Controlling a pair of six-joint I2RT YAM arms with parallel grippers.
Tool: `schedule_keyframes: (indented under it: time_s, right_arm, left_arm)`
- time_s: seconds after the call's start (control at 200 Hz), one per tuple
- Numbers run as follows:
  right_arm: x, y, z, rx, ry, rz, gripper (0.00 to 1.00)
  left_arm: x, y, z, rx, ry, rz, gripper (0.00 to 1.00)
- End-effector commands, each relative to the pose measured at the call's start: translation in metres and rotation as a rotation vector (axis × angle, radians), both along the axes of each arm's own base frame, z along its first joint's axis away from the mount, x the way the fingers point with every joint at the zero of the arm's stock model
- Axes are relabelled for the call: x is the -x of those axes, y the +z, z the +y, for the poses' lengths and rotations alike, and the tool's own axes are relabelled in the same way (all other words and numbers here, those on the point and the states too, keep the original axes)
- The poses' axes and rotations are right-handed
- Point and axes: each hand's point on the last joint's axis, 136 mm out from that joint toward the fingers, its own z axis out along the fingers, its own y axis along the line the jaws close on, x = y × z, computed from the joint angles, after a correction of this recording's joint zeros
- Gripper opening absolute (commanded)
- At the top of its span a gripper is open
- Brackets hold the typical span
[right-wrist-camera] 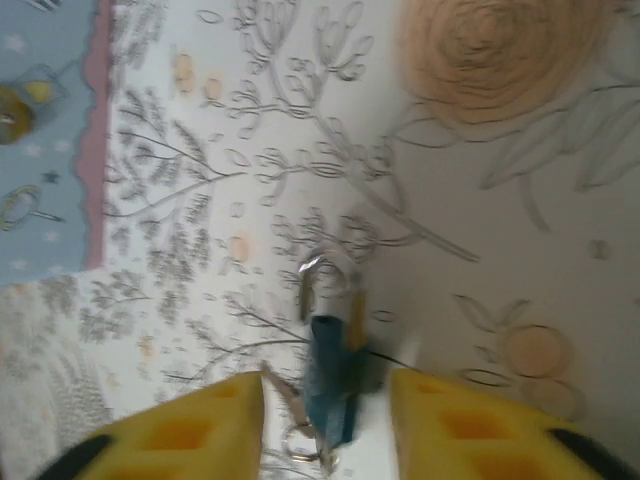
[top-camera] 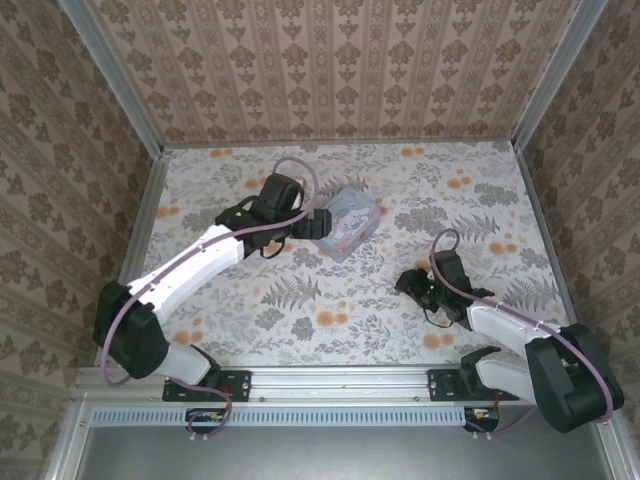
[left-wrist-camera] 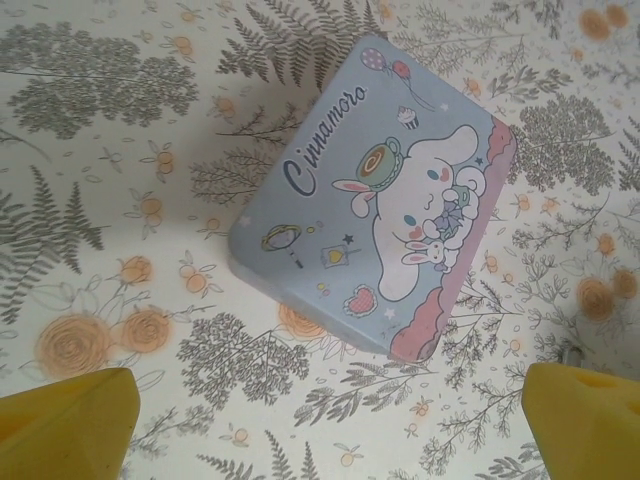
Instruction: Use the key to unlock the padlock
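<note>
Right tool (right-wrist-camera: 327, 376) parted, loose astride blue padlock (right-wrist-camera: 328, 392), lying right of centre toward desk (right-wrist-camera: 500, 200) near edge. Left tool (left-wrist-camera: 325, 405) spread wide above Cinnamoroll tin (left-wrist-camera: 380, 200). Pin padlock body steady, keyhole end free; key unclear in blur beside small ring (right-wrist-camera: 300, 440).

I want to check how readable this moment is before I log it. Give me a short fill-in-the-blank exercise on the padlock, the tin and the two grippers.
1. The right gripper has the ____-bodied padlock between its yellow fingers.
2. The left gripper, jaws wide ____, hovers over the tin.
3. The padlock's shackle is ____ in colour.

Missing words: blue; open; silver.
</note>
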Motion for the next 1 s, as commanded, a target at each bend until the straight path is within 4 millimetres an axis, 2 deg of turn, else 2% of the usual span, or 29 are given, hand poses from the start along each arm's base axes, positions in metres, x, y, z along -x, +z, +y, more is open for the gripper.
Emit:
schedule_keyframes:
  time_s: [0.0,0.07,0.095,0.16,0.345,0.45,0.675,0.76,0.78,0.84,0.915,0.995]
  right_arm:
    - [0.014,-0.001,-0.014,0.053,-0.017,0.043,0.61]
    - [0.012,0.014,-0.017,0.068,-0.022,0.015,0.74]
    - [0.01,0.023,-0.018,0.073,-0.021,-0.002,0.82]
    - [0.005,0.046,-0.022,0.097,-0.011,-0.047,0.92]
    - [-0.018,0.11,-0.031,0.144,-0.003,-0.174,1.0]
    - [-0.034,0.138,-0.041,0.205,-0.022,-0.234,1.0]
    - [-0.073,0.192,-0.063,0.421,-0.04,-0.444,0.99]
    - [-0.086,0.202,-0.068,0.509,-0.028,-0.532,0.99]
    - [-0.088,0.203,-0.071,0.531,-0.033,-0.551,1.0]
    - [-0.094,0.205,-0.079,0.601,-0.057,-0.615,0.99]
    - [-0.098,0.202,-0.091,0.681,-0.104,-0.677,1.0]
    - [-0.1,0.192,-0.1,0.762,-0.122,-0.706,1.0]
  left_arm:
    - [0.009,0.013,0.024,-0.001,0.048,-0.009,1.0]
    - [0.01,0.026,0.04,0.006,0.08,-0.043,1.0]
    - [0.01,0.03,0.047,0.008,0.095,-0.053,1.0]
    - [0.011,0.041,0.063,0.02,0.132,-0.083,1.0]
    - [0.005,0.06,0.104,-0.017,0.232,-0.175,1.0]
    - [-0.002,0.064,0.128,-0.121,0.29,-0.256,1.0]
    - [-0.024,0.074,0.162,-0.373,0.326,-0.546,1.0]
    - [-0.029,0.068,0.18,-0.44,0.348,-0.58,1.0]
    - [-0.032,0.067,0.194,-0.453,0.384,-0.577,1.0]
    - [-0.037,0.06,0.217,-0.457,0.437,-0.567,1.0]
    - [-0.044,0.046,0.238,-0.443,0.466,-0.548,1.0]
    - [-0.05,0.027,0.252,-0.429,0.486,-0.55,1.0]
